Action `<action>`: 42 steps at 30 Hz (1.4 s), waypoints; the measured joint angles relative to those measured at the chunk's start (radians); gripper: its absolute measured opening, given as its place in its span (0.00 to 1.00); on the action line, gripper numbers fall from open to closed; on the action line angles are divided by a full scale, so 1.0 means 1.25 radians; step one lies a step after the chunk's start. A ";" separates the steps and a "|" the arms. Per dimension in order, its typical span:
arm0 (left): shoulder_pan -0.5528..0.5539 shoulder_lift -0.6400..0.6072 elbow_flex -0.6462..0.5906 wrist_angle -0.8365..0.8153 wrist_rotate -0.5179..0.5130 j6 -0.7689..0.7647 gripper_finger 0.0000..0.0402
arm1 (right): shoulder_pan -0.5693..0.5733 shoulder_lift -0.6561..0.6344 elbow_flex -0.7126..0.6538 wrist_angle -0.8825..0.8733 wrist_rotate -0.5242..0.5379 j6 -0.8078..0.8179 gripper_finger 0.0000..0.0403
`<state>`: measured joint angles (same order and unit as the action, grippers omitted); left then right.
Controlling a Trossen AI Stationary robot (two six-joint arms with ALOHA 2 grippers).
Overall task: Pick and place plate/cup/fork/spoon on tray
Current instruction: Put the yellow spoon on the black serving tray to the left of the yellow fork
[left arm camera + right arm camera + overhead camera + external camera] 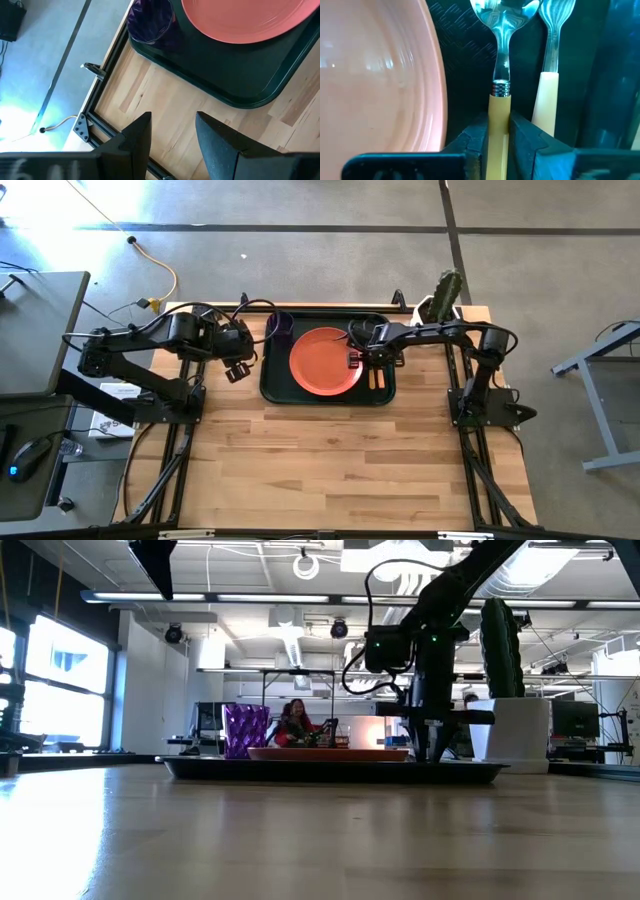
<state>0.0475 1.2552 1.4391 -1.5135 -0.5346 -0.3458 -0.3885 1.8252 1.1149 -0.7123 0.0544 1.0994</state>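
The dark green tray [275,387] holds the orange-red plate [325,360] in its middle and the purple cup [279,326] upright in its far left corner. The spoon [496,20] and the fork [551,60] lie side by side on the tray's right strip, next to the plate [375,75]. My right gripper [499,145] is low over that strip [372,370] and is shut on the spoon. My left gripper [172,135] is open and empty above the bare table, left of the tray [238,370]. My right gripper pinches the spoon's orange handle [499,112] between its two fingers, just behind the metal collar. The fingers [522,142] come from above, pointing down, and lie across the handle. The spoon lies level alongside the fork. I cannot tell whether it rests on the tray floor.
A white pot with a green cactus [440,300] stands just beyond the tray's far right corner. The wooden table top [330,470] stretches out on the near side of the tray. A person [296,722] sits in the room behind the table.
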 joint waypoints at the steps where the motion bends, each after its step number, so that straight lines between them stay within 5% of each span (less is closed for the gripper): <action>1: 0.000 0.000 0.000 0.000 0.000 0.000 0.36 | 0.000 0.000 0.000 -0.001 0.000 0.001 0.12; 42: 0.000 0.000 0.000 0.000 0.000 0.001 0.36 | 0.000 -0.001 0.000 -0.001 0.004 0.000 0.22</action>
<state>0.0472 1.2552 1.4391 -1.5135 -0.5346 -0.3449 -0.3885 1.8240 1.1152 -0.7136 0.0589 1.0990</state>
